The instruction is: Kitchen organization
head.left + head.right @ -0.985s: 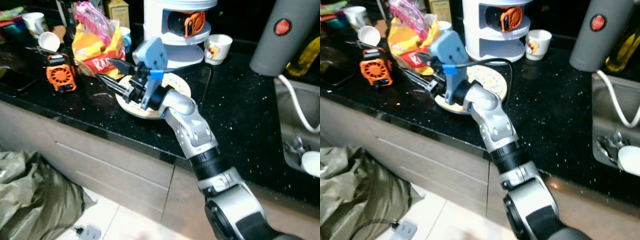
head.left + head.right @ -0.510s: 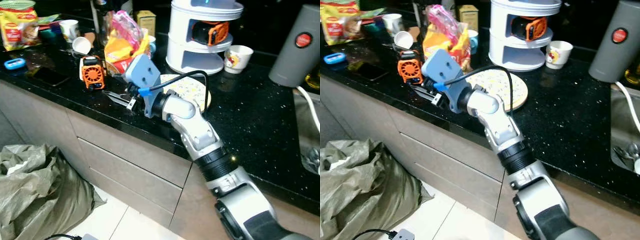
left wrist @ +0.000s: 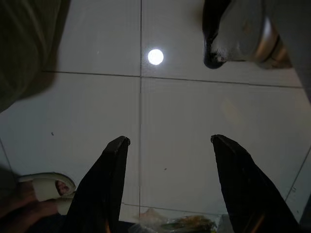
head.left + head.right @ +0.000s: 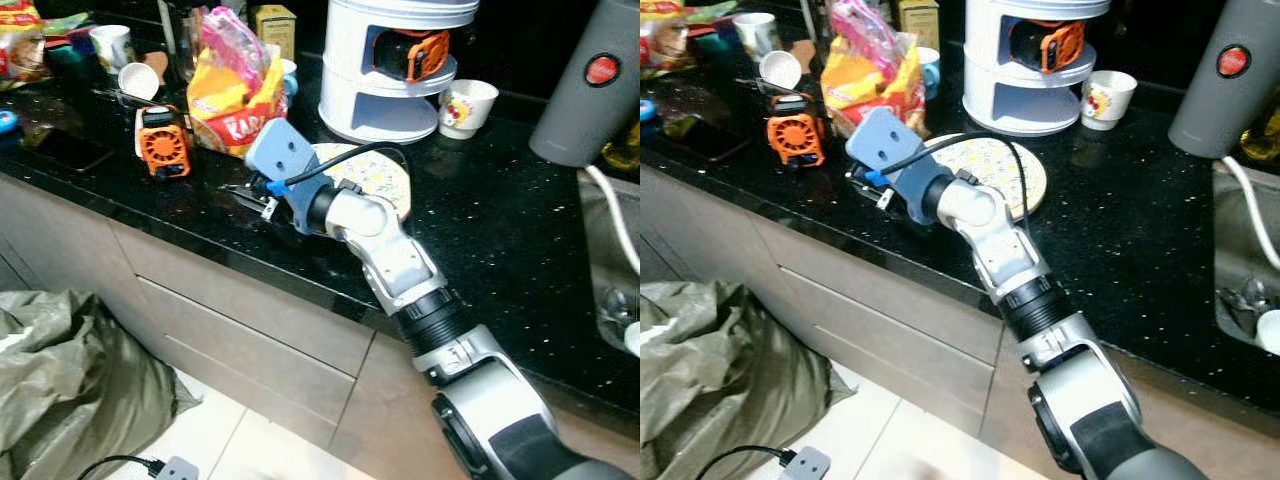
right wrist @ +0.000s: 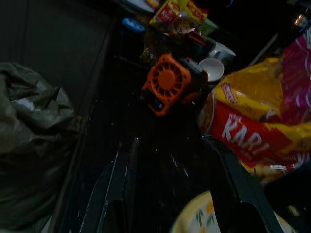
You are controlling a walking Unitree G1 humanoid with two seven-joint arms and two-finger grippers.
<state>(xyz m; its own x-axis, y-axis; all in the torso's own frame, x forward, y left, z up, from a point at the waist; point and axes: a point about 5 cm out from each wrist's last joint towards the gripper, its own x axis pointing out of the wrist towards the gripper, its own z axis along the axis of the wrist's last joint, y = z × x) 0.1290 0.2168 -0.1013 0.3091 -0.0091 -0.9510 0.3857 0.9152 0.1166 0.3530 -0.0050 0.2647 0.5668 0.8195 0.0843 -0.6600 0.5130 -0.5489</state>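
Right pincer (image 4: 245,192), fingers parted and holding nothing, is hovering low over the black worktop (image 4: 480,250), seemingly approaching the round plate.

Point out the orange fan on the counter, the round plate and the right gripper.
orange fan (image 4: 159,146), left eye view, on its round grille.
round plate (image 4: 1006,165), right eye view, on its patterned face.
right gripper (image 5: 167,167), right wrist view, midway between the fingertips.

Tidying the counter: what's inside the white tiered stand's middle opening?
An orange fan sits inside the white tiered stand; its back half is hidden by the stand's wall.
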